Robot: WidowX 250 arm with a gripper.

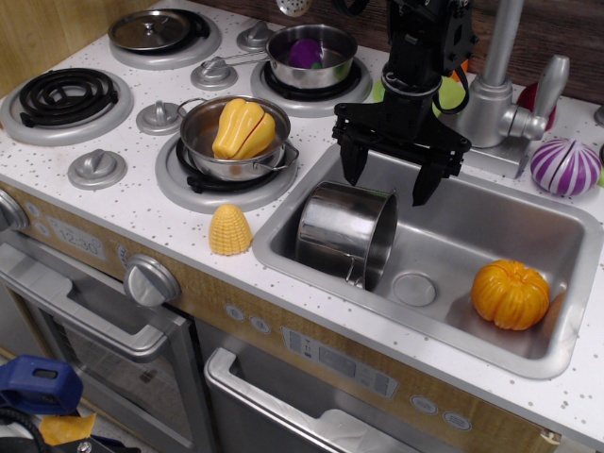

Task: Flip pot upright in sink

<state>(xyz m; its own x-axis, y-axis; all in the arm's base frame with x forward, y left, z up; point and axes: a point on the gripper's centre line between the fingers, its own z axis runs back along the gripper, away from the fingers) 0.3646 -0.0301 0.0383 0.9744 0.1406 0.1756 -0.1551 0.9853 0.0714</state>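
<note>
The tall shiny steel pot (342, 231) lies on its side at the left end of the sink (528, 226), its open mouth facing right toward the drain (413, 289). A small wire loop handle shows at its lower rim. My black gripper (387, 181) hangs above the sink's back left part, just above and behind the pot's rim. Its two fingers are spread wide and hold nothing. It does not touch the pot.
An orange toy pumpkin (511, 294) lies in the sink's right end. The faucet (498, 85) stands behind the sink. A shallower pot with a yellow toy vegetable (236, 137), a saucepan with a purple item (311, 55), a yellow corn toy (229, 230) and a purple onion (564, 167) sit around.
</note>
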